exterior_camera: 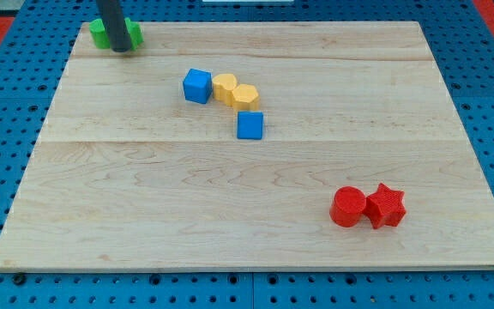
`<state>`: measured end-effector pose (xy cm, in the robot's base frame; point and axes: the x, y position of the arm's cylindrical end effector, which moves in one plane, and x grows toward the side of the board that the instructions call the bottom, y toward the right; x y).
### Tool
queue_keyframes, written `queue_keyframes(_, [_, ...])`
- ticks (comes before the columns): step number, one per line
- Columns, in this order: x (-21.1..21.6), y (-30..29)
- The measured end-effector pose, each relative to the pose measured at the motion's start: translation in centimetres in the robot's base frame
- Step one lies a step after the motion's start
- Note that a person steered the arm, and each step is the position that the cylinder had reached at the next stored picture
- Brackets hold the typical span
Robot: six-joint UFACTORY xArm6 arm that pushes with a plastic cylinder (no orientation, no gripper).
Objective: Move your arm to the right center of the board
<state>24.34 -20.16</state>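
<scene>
The rod's lower end, my tip [122, 49], is set down at the view's top-left corner of the wooden board [230, 215], touching or just in front of two green blocks [101, 34] that are partly hidden behind the rod. The goal, the right centre of the board, lies well apart from my tip, across the board toward the view's right and somewhat toward the view's bottom. A straight line there is judged to pass above or close to the cluster near the middle: a blue cube [197, 86], two yellow blocks [235, 90] touching it, and a second blue cube [250, 125] just below. A red cylinder [348, 207] and a red star-shaped block [386, 206] sit touching each other near the view's bottom right, below the goal area. No gripper is fitted; nothing is held, and only the green blocks may be in contact.
</scene>
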Motion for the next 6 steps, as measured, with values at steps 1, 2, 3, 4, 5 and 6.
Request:
queue_keyframes(1, [0.2, 3.2])
queue_keyframes(2, [5.1, 8.8])
queue_keyframes(3, [13.6, 8.6])
queue_keyframes(4, [20.1, 12.5])
queue_keyframes(5, [20.5, 16.7])
queue_keyframes(6, [20.8, 27.8])
